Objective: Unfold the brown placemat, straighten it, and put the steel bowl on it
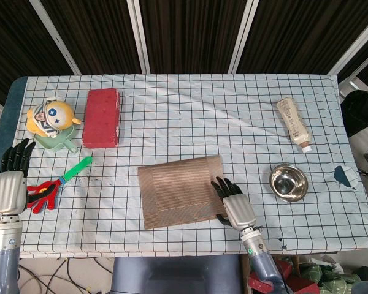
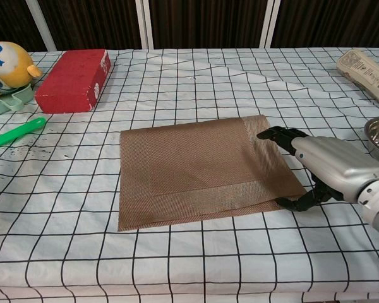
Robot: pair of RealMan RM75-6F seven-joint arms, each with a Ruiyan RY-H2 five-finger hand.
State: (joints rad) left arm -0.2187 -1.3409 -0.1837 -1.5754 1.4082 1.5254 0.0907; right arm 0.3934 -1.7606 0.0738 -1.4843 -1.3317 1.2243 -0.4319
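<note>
Head view: my right hand (image 1: 236, 205) lies palm-down on the brown placemat's (image 1: 178, 191) right edge, fingers extended, gripping nothing; steel bowl (image 1: 288, 182) stands well right. My left hand (image 1: 11, 177) hangs open at the table's left edge.

Chest view: right hand (image 2: 325, 165) rests at the placemat (image 2: 196, 170) corner, thumb beneath.

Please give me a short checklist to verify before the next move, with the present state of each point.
1. Brown placemat lies flat: ok, though whether a fold remains, cannot tell.
2. Placemat straight with the grid of the tablecloth: not ok, it sits slightly turned.
3. Right hand at the placemat's right edge: ok; whether it grips the edge, cannot tell.
4. Steel bowl upright, empty, right of the placemat: ok, not yet on it.
5. Left hand away from the placemat, holding nothing: ok.
</note>
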